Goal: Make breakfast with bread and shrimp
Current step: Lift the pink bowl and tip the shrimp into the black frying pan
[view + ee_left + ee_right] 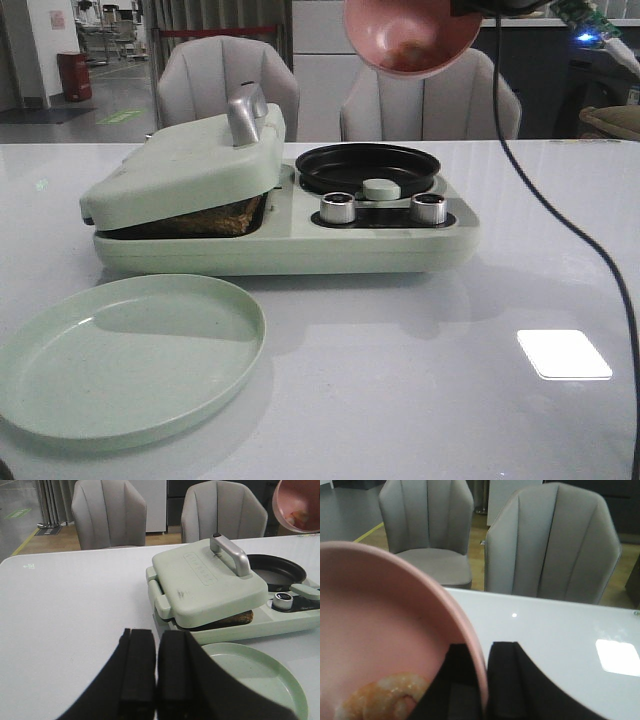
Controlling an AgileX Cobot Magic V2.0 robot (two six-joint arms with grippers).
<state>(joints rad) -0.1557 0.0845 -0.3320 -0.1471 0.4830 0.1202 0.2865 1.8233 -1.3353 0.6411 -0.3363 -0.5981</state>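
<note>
The bread (215,215) shows only as a toasted brown edge under the nearly closed lid (190,160) of the pale green breakfast maker; it also shows in the left wrist view (227,620). My right gripper (482,680) is shut on the rim of a pink bowl (380,630), one finger inside and one outside. The bowl (410,35) hangs tilted high above the black round pan (367,168). Orange-pink shrimp (385,697) lie in the bowl's bottom. My left gripper (156,670) is shut and empty, over the table beside the green plate (255,675).
The empty green plate (130,355) lies at the table's front left. Two silver knobs (338,208) sit on the machine's front by the pan. A black cable (560,220) hangs down on the right. Two grey chairs (230,80) stand behind the table.
</note>
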